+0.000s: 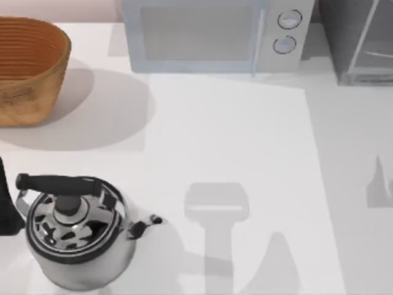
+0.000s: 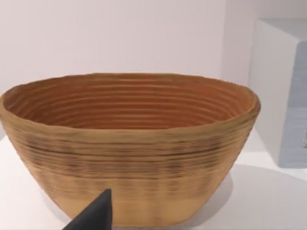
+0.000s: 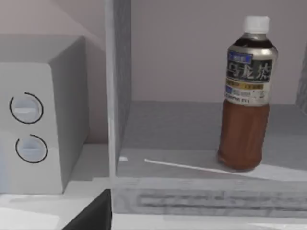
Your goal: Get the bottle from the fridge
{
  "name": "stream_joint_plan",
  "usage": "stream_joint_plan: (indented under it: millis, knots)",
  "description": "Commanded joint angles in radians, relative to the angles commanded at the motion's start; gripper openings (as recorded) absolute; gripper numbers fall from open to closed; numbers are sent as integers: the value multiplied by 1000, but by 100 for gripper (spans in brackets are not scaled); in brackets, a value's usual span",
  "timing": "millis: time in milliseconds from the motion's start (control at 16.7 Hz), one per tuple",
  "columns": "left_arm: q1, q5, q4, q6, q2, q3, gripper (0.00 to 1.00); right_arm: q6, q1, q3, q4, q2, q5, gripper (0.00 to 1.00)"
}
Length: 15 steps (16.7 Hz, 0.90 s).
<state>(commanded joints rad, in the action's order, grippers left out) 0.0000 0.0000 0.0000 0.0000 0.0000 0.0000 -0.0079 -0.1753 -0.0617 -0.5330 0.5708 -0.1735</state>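
The bottle (image 3: pixel 246 96) stood upright inside the fridge (image 3: pixel 206 196), ahead of the right gripper, with the microwave (image 3: pixel 43 124) just beside the fridge. Ahead of the left gripper sat the basket (image 2: pixel 129 148); the kettle (image 1: pixel 73 233) stood nearby.

A mirror-polished steel kettle (image 1: pixel 80 236) with a matt black handle sits near a coarse, ribbed woven basket (image 2: pixel 129 143). The bottle (image 3: pixel 245 96), seemingly clear plastic with a glossy label, stands on the fridge (image 3: pixel 192 139) floor's matt grey surface.
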Motion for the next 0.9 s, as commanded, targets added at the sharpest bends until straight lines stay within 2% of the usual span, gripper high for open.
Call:
stream_joint_plan:
  millis: [480, 900]
  knots:
    - [0, 0, 0, 0, 0, 0, 100, 16, -218, -67, -657, 768, -209, 100]
    - [0, 0, 0, 0, 0, 0, 100, 25, -344, -116, -1041, 1180, -327, 100]
